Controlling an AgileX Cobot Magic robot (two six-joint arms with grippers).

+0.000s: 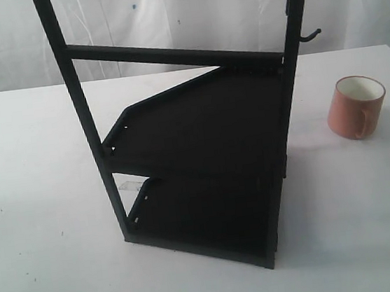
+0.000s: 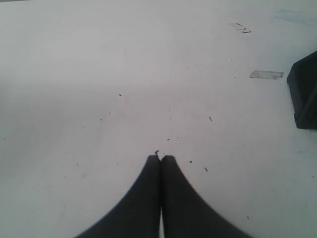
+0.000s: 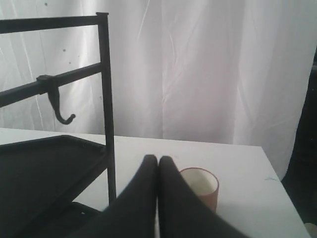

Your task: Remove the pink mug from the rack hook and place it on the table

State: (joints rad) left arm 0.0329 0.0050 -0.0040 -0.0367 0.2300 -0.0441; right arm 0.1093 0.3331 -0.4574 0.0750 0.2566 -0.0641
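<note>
The pink mug (image 1: 355,107) stands upright on the white table (image 1: 40,206), right of the black rack, white inside showing and handle toward the front. The rack hook (image 1: 310,35) sticks out bare from the horizontal bar on the rack's right side. In the right wrist view the mug (image 3: 203,187) sits just beyond my right gripper (image 3: 158,158), whose jaws are pressed together with nothing between them; the hook (image 3: 63,111) hangs empty there too. My left gripper (image 2: 161,158) is shut, empty, over bare table. Neither gripper shows in the exterior view.
The tall black rack (image 1: 201,138) with two shelves fills the middle of the table; its corner (image 2: 303,91) shows in the left wrist view. A white curtain (image 3: 198,64) hangs behind. The table's far edge (image 3: 277,171) lies close past the mug.
</note>
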